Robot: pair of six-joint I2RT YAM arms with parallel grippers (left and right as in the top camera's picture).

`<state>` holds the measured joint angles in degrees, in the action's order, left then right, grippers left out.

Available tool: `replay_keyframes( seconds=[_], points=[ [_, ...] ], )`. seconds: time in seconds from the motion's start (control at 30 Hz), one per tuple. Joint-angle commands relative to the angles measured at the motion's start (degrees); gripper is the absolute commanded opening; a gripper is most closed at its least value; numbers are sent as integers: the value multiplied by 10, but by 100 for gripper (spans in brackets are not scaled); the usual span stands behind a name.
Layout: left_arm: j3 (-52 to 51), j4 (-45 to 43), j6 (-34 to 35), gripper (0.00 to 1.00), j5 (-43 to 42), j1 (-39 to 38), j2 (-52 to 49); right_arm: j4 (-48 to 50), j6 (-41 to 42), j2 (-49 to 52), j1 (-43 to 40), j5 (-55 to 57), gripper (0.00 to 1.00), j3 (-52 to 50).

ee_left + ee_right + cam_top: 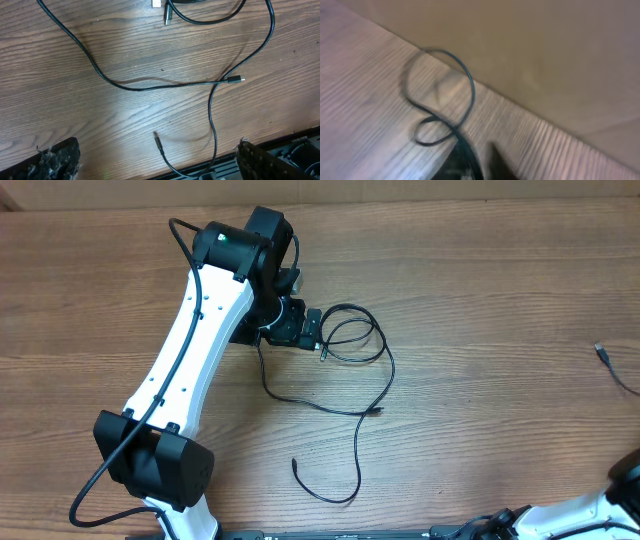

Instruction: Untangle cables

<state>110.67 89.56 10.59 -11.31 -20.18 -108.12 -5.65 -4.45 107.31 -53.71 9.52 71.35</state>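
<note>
The cables (pixel 150 88) are plain black, and one plug (pixel 239 79) has a silver tip. The counter (pixel 500 410) is mid-brown wood with darker streaked grain. The left arm (pixel 195 345) is white with black joints. The wall (pixel 545 55) is dull tan.

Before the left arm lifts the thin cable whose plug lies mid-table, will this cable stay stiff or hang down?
Likely floppy: the cable lies in loose curves, so it should sag either side of a grasp. Probably light, since it looks thin. Near its plug it meets a second cable, which may get dragged along.
</note>
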Motion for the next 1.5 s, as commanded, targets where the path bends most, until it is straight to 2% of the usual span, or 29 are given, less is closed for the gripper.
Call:
replay_keyframes(
  seconds=[0.0,0.03,0.07,0.23,0.47,0.53,0.63,0.77,0.83,0.97,1.17,1.33,1.47],
  points=[
    [8,-1,6,100,-5,-5,17,5,69,4,-20,-46,67,9],
    [8,-1,6,100,-5,-5,17,-1,73,2,-21,-72,88,12],
    [8,-1,6,100,-5,-5,17,-11,73,-2,-21,-85,99,14],
    [8,-1,6,100,-5,-5,17,-122,80,-68,-1,-111,100,43],
    [8,-1,6,100,-5,-5,17,-227,236,-228,17,-85,100,45],
    [8,-1,6,100,-5,-5,17,-280,270,-282,37,-139,100,45],
    [8,-1,6,100,-5,-5,17,-324,270,-323,74,-212,100,45],
    [8,-1,6,100,-5,-5,17,-453,270,-360,177,-310,100,45],
    [8,-1,6,100,-5,-5,17,-493,270,-359,218,-325,100,45],
    [8,-1,6,100,-5,-5,17,-557,269,-353,356,-325,100,40],
    [8,-1,6,100,-5,-5,17,-539,302,-351,543,-323,100,24],
    [8,-1,6,100,-5,-5,17,-520,299,-335,628,-284,100,6],
    [8,-1,6,100,-5,-5,17,-518,300,-284,687,-271,100,-21]
  ],
)
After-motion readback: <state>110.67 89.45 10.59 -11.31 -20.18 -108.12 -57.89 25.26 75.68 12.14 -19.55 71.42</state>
